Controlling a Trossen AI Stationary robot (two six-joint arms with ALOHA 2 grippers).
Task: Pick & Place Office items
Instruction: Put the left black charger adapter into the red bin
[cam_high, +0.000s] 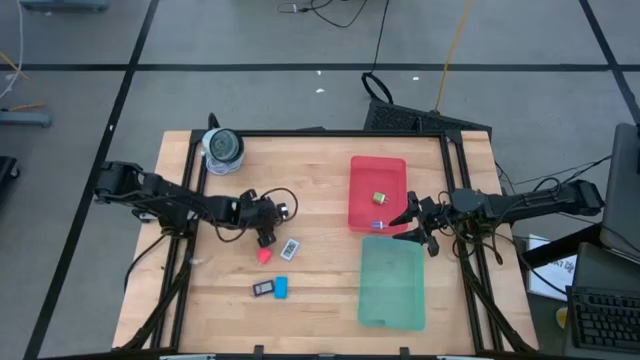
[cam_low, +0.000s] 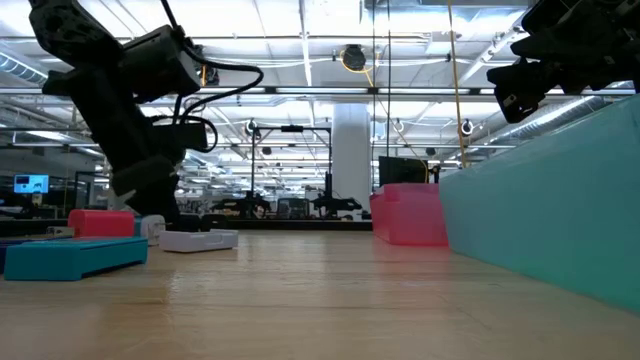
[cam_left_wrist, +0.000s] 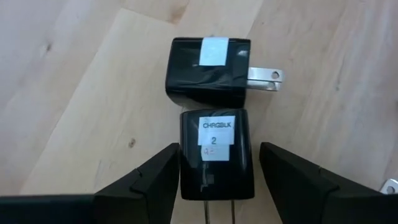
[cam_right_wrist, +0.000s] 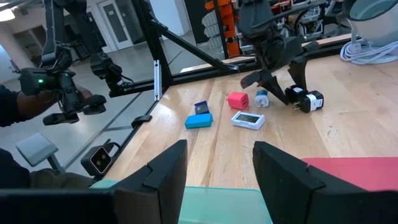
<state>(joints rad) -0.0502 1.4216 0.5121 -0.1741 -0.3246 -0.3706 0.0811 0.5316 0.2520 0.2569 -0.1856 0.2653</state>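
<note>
My left gripper (cam_left_wrist: 219, 152) is open and low over the table's left middle (cam_high: 266, 222). Its fingers stand on either side of a black plug block with a white label (cam_left_wrist: 216, 163). A second black block with metal prongs (cam_left_wrist: 208, 71) lies just ahead of it. Nearer the front edge lie a red piece (cam_high: 264, 255), a white digital display (cam_high: 290, 247), a dark block (cam_high: 263, 289) and a blue bar (cam_high: 281, 287). My right gripper (cam_right_wrist: 217, 155) is open and hovers where the red and green trays meet (cam_high: 416, 222), holding nothing.
The red tray (cam_high: 360, 170) holds a small green piece (cam_high: 380, 197). A small blue bit (cam_high: 378, 226) lies in the red tray at its near edge. The grey pot (cam_high: 222, 148) stands at the far left corner. A person's hand (cam_right_wrist: 59, 93) shows beyond the table.
</note>
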